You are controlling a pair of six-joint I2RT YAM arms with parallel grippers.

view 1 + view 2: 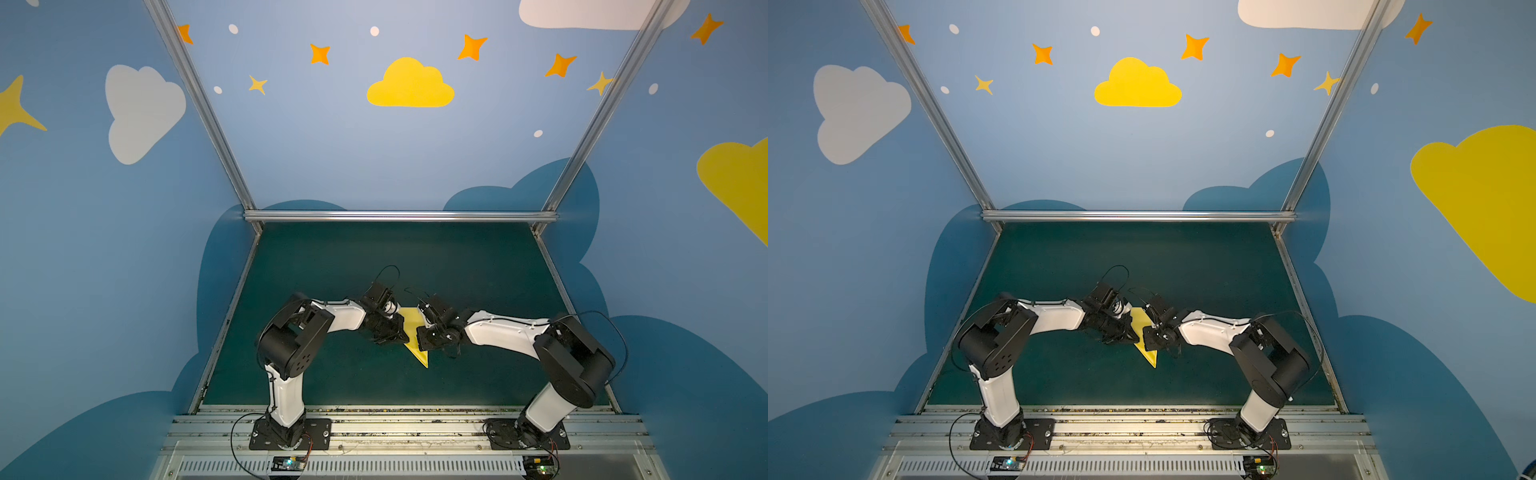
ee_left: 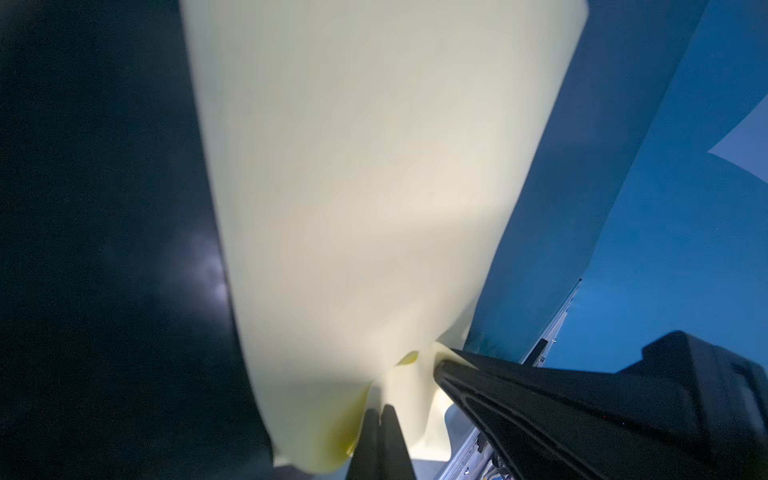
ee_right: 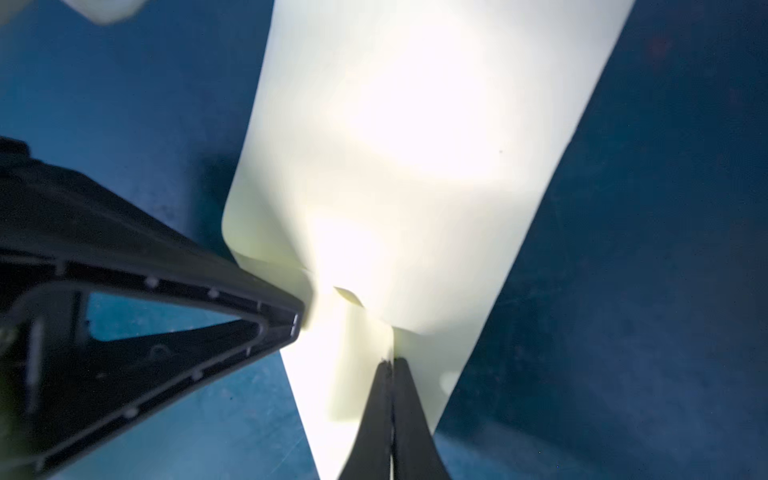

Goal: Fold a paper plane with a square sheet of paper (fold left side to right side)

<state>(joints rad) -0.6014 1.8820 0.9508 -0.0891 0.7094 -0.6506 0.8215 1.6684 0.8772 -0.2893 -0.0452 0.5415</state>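
Three cloud-painted walls (image 1: 332, 158) enclose the green tabletop (image 1: 415, 257) beneath the paper plane (image 1: 417, 349).

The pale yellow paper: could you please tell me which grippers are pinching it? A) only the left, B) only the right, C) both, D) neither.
C: the left gripper and the right gripper each have their jaws shut on part of the pale yellow paper, as the wrist views show.
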